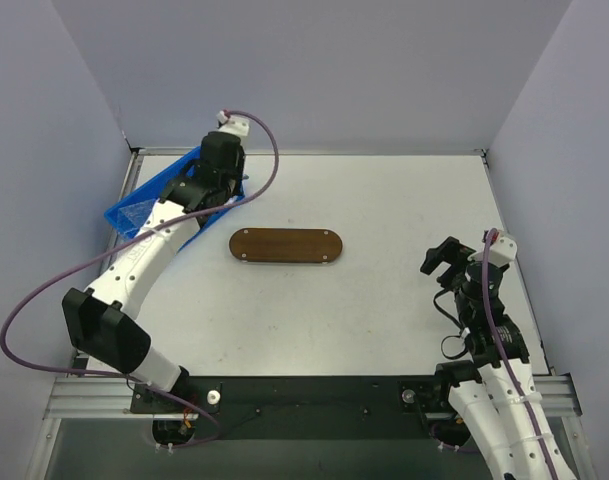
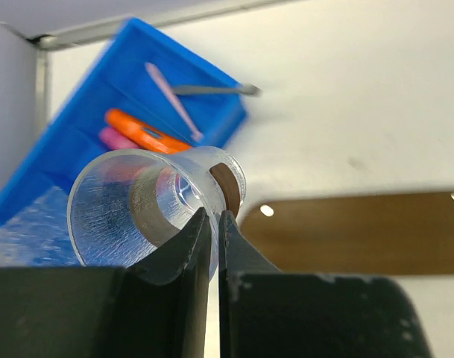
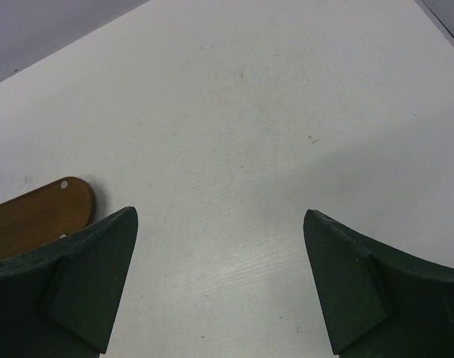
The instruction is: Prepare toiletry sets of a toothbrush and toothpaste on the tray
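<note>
Toothpaste (image 2: 141, 133), a small orange tube, lies inside the blue bin (image 2: 77, 142), well away from the tray (image 2: 361, 231) and to its far left. A magenta item sits against the toothpaste; what it is cannot be told. A thin pink brush (image 2: 174, 101) lies in the same bin, on the side of the tube away from the camera. A blurred grey stick (image 2: 215, 89) crosses the bin's rim on the side nearer the tray.

Seen from above, the tray (image 1: 286, 245) is a dark brown oval board with pale screws at each end, lying flat on the white table (image 1: 384, 200) with nothing on it.

The left gripper (image 2: 214, 224) is pinched on the wall of a clear cup (image 2: 122, 216), its two fingers almost meeting, with the thin plastic between them. The cup is tipped with its mouth towards the camera, between the bin and the tray's left end. From above, the left gripper (image 1: 222, 160) is over the bin's (image 1: 134, 212) end nearer the tray.

The right gripper (image 3: 219, 283) is to the right of the tray, well apart from it, with its fingers spread wide and only bare table between them. The tray's right end (image 3: 29, 216) shows just beyond its left finger. In the overhead view the right gripper (image 1: 442, 258) holds nothing.
</note>
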Robot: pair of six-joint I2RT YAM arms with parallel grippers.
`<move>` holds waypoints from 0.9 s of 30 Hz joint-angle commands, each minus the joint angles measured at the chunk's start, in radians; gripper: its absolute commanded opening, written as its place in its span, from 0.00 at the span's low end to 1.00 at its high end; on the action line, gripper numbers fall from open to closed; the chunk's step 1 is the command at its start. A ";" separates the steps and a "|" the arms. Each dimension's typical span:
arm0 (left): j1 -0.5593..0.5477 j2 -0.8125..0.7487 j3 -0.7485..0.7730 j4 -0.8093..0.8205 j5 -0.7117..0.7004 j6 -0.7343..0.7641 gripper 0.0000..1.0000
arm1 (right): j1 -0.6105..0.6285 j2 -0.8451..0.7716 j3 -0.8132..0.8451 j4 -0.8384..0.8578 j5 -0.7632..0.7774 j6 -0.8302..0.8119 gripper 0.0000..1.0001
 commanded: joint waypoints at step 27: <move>-0.500 -0.193 -0.392 0.225 0.537 0.184 0.00 | 0.365 0.597 0.449 -0.030 -0.456 0.234 0.62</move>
